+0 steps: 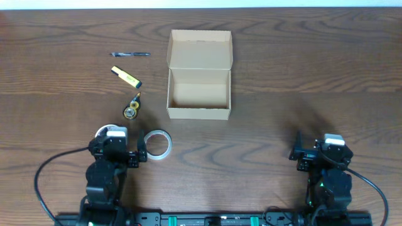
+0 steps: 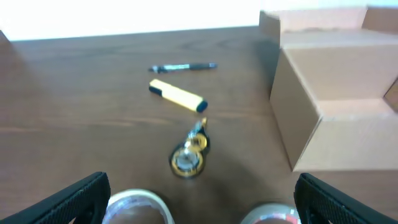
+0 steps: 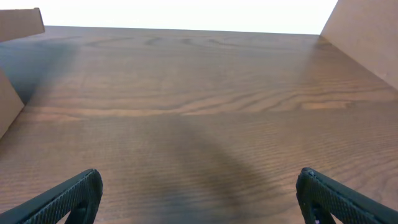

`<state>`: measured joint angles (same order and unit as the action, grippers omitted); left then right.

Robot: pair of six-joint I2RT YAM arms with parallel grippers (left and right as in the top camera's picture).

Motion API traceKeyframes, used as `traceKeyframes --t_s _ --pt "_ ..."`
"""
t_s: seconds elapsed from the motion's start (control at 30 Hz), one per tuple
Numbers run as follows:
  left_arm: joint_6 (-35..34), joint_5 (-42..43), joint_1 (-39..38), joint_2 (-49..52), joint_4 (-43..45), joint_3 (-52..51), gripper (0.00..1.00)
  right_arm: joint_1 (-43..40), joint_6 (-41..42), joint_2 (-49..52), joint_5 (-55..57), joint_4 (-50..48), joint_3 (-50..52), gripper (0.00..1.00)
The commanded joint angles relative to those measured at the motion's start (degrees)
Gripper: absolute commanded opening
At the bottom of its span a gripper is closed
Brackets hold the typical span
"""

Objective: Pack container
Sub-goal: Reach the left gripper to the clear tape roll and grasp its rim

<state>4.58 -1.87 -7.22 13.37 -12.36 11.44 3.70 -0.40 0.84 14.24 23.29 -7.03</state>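
From overhead, the table (image 1: 314,69) was dark brown wood with a long, flowing grain. The cardboard box (image 1: 198,112) sat near the table's middle, slightly toward the far side. It was plain tan, matte and rectangular, and its hinged flap lid (image 1: 200,50) was thrown open on the far side. Inside, only the box's own bare cardboard floor showed. Left of the box and apart from it lay a slim dark pen (image 1: 130,54), a yellow highlighter (image 1: 126,76) with a dark end, and a small round gold-coloured object (image 1: 131,111). Nearer the arms lay a clear tape roll (image 1: 157,144) shaped like a flat ring, and a second roll (image 1: 110,132) partly under the left arm. The left jaws sat just beside those rolls. The right jaws sat well to the right, and both were well apart from the box.

In the left wrist view, the black fingers (image 2: 74,199) stood spread to the bottom corners, so the left jaws gaped fully and gripped nothing. Between them rose the tops of the two rolls, one whitish and one with a reddish core. Beyond lay the blurred gold-coloured object, the highlighter and the pen, with the box's smooth wall at the right.

In the right wrist view, the fingers (image 3: 62,199) were spread equally wide. The right jaws were fully apart and held nothing, above grained wood. A corner of the box showed at the left edge. A flat tan panel (image 3: 367,31) cut across the upper right; I could not tell what it was.
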Motion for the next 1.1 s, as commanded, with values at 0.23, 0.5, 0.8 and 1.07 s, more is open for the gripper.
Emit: traceKeyframes --t_s 0.23,0.5,0.8,1.07 --pt "-17.79 -12.37 0.13 17.11 -19.26 23.63 0.95 -0.50 1.03 -0.46 0.74 0.09 0.20 0.99" --pt "-51.39 -26.93 2.36 21.70 -42.14 32.76 0.95 -0.52 1.03 -0.46 0.72 0.09 0.20 0.99" --pt "-57.55 -22.43 4.44 30.77 -44.65 33.05 0.95 -0.52 1.03 -0.46 0.74 0.09 0.20 0.99" --pt "-67.45 -21.44 4.44 42.21 -40.46 33.05 0.95 -0.50 1.03 -0.46 0.72 0.09 0.20 0.99"
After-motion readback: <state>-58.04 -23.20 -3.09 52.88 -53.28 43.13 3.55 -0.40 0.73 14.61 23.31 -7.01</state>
